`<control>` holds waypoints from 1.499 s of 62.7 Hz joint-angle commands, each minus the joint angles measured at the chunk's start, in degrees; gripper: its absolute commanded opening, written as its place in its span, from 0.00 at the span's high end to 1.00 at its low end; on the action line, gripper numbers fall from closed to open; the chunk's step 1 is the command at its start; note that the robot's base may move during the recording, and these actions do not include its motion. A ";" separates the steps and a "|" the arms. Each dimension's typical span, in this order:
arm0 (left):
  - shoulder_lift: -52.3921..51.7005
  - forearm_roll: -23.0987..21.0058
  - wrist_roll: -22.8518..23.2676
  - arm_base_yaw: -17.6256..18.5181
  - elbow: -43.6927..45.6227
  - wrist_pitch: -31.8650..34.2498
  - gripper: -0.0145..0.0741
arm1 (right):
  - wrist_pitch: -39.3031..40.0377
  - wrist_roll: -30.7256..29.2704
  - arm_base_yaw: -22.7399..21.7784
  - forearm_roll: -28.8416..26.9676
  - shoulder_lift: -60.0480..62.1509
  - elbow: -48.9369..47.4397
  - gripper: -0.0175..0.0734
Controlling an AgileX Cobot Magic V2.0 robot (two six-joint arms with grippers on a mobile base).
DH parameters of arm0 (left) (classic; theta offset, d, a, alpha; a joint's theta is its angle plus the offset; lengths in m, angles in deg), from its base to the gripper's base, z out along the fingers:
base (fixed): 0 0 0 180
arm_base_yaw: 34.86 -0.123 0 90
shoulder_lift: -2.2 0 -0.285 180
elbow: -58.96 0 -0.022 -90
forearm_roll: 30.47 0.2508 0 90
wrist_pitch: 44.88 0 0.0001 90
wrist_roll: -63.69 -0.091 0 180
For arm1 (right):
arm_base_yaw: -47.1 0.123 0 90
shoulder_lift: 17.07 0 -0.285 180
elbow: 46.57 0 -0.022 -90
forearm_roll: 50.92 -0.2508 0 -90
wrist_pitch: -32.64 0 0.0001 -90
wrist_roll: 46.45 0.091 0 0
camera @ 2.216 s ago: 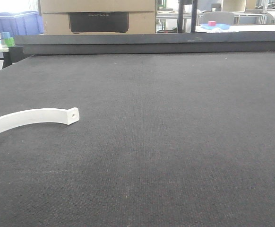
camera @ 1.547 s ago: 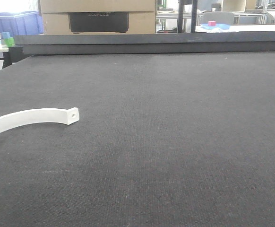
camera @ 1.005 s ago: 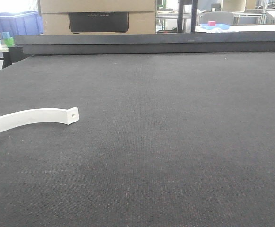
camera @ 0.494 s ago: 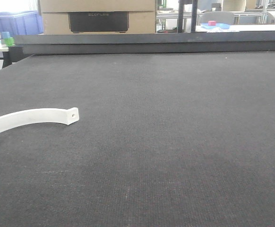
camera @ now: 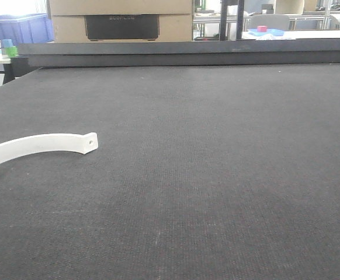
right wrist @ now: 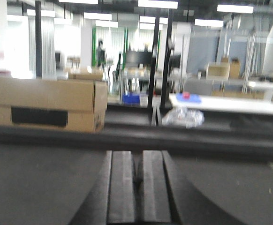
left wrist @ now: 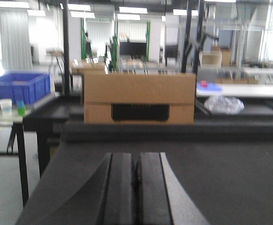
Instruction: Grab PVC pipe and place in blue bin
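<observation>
right now both tools are pressed closed and carry nothing. the left gripper (left wrist: 136, 187) and the right gripper (right wrist: 137, 187) each show two pads meeting, aimed level across the dark mat (camera: 228, 175), with both arms already moving, raised from where they were. the pvc pipe (camera: 41, 143) lies flat on the mat, not yet touched. it shows in neither wrist view, so it sits off both grippers' line. the blue bin (left wrist: 17, 86) stands ahead and left of my left gripper, past the table edge, so i judge that arm suits the pick.
</observation>
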 commanded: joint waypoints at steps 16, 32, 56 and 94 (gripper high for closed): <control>20.56 -1.64 0.00 -0.02 12.72 -15.43 0.96 | -12.69 -0.03 0.01 -0.31 -17.41 -6.09 0.99; 34.56 -5.39 0.00 -0.02 12.72 -16.05 0.96 | -12.32 -0.03 0.01 -0.31 -26.91 -4.38 0.99; 42.47 -7.16 0.00 -0.02 12.60 -17.37 0.96 | -9.77 0.05 0.01 -7.92 -35.36 1.36 0.99; 42.61 -12.03 0.00 -0.02 12.35 -20.44 0.96 | -31.13 18.35 7.66 -0.63 -60.63 -10.16 0.97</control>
